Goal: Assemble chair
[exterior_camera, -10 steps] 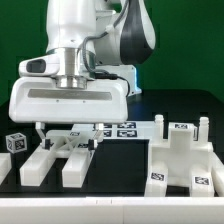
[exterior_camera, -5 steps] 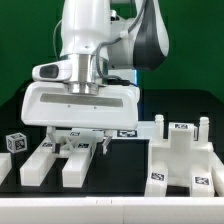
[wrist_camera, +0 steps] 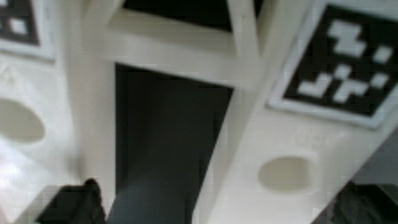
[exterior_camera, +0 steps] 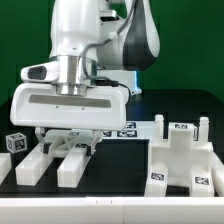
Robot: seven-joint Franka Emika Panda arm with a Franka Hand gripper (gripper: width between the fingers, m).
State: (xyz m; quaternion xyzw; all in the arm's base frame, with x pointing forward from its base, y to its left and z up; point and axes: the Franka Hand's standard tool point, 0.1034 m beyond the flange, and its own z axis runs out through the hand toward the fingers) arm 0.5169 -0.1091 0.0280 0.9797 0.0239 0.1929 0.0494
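The arm (exterior_camera: pixel 85 40) and the broad white box (exterior_camera: pixel 70 102) on its wrist stand in front of the marker board (exterior_camera: pixel 125 128). They hide that board's end toward the exterior view's left. Below the box hangs the gripper (exterior_camera: pixel 70 141), its dark-tipped fingers spread wide with nothing gripped between them.

The chair lies in loose parts on the black table (exterior_camera: pixel 125 165), all in front of the board. Two bars (exterior_camera: pixel 30 166) (exterior_camera: pixel 70 168) lie flat and side by side with a narrow gap between them. Their long axes run from the board toward the camera, and the gripper sits just over their far ends; whether it touches them cannot be told. A small cube (exterior_camera: pixel 13 142) sits to the left of the bars, off the board's hidden end, with a tag facing the camera. Before the board's other end stands a large stepped block (exterior_camera: pixel 185 160) with two upright posts at its back and tags on its top and front faces. Every part is matte white plastic, chunky and square-edged.

The wrist view is close and blurred. It shows white rails (wrist_camera: pixel 178 50) on either side of a dark slot (wrist_camera: pixel 169 130), a round recess (wrist_camera: pixel 285 172), a tag (wrist_camera: pixel 347 65) and two dark fingertips (wrist_camera: pixel 71 200). Which part this is cannot be told.
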